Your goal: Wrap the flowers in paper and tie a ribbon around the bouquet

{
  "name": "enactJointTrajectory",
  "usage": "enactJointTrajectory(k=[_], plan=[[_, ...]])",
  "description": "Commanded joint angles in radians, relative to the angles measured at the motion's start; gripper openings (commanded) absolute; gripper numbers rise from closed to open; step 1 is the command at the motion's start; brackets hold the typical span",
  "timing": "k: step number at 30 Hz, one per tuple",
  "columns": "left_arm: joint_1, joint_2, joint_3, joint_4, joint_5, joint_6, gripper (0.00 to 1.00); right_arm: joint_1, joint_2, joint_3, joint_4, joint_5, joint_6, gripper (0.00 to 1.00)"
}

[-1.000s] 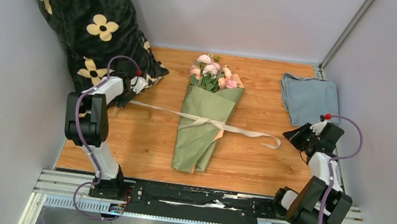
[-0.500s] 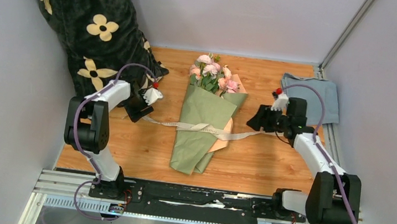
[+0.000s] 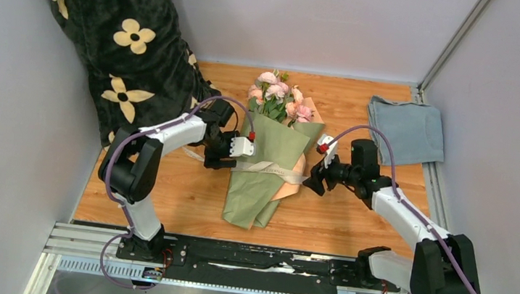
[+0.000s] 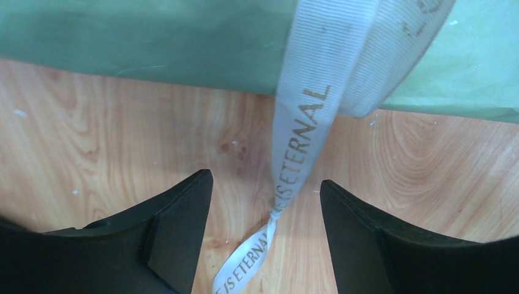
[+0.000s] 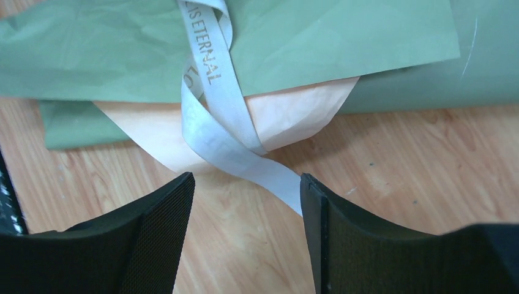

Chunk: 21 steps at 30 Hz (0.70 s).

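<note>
The bouquet (image 3: 265,177) lies mid-table: pink flowers (image 3: 277,98) at the far end of a sage-green paper (image 3: 273,137) cone. The cream ribbon (image 3: 273,169) crosses the cone's middle. My left gripper (image 3: 229,157) stands open at the cone's left edge. In the left wrist view a twisted ribbon (image 4: 306,110) tail lies loose on the wood between the left gripper's (image 4: 266,180) fingers, under the green paper (image 4: 153,43). My right gripper (image 3: 312,180) is open at the cone's right edge. There the ribbon (image 5: 214,104) runs off the peach paper (image 5: 287,116) fold and passes behind the right gripper's (image 5: 246,177) right-hand finger.
A black plush blanket (image 3: 115,37) with cream flower prints is heaped at the back left. A folded blue-grey cloth (image 3: 405,129) lies at the back right. Grey walls close in the wooden table (image 3: 186,198) on three sides, and a metal rail (image 3: 266,268) runs along its near edge.
Both arms have swung inward from the table's sides to the bouquet's edges. Both grippers, shut a second ago, now stand open, and the ribbon ends lie shorter and slack by the cone.
</note>
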Motion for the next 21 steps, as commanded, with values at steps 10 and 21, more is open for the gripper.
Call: enactJointTrajectory(k=[10, 21], plan=[[-0.038, 0.009, -0.135, 0.221, -0.058, 0.03, 0.48, 0.066, 0.076, -0.08, -0.013, 0.052, -0.493, 0.68], [-0.037, -0.043, -0.115, 0.149, 0.019, -0.058, 0.0, 0.156, 0.337, 0.033, 0.033, 0.307, -0.512, 0.66]])
